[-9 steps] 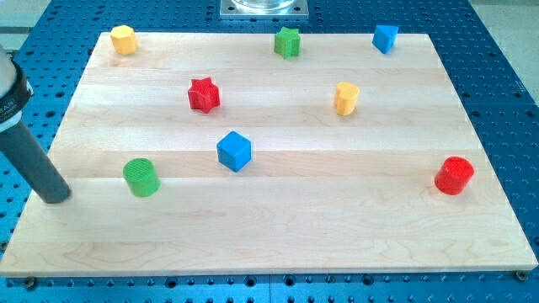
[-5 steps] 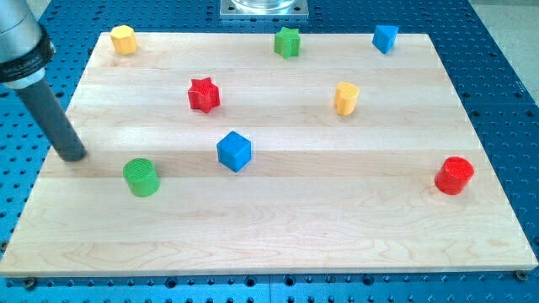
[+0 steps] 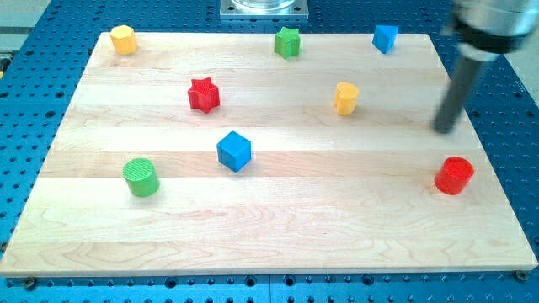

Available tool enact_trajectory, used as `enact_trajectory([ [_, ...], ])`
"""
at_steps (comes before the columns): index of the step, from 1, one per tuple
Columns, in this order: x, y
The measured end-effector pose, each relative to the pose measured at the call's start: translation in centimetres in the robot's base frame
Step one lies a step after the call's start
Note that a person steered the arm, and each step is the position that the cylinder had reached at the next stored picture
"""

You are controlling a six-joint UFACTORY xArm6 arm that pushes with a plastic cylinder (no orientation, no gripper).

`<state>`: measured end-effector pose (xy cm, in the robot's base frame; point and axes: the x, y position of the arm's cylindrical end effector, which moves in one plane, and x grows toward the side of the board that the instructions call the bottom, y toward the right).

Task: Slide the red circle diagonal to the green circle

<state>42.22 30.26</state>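
The red circle [image 3: 455,175], a ribbed cylinder, sat untouched near the wooden board's [image 3: 278,227] right edge. We had swung my tip [image 3: 444,130] from beside the green circle [image 3: 141,177] to just above it, gripperless, ready to push leftward.

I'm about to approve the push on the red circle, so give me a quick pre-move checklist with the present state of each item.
1. My tip in view: ok, just above the red circle, toward the view's top.
2. Tip clear of the red circle: ok, a gap shows.
3. Green circle located: ok, at the view's left.
4. Straight path leftward clear: ok, the blue cube sits above that line.
5. Tip on the red circle's right side for a leftward push: not ok.
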Motion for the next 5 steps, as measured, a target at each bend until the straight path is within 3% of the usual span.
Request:
enact_trajectory([
  [1, 5.9, 4.3],
  [2, 8.5, 0.0],
  [3, 10.9, -12.4],
  [5, 12.1, -17.9],
])
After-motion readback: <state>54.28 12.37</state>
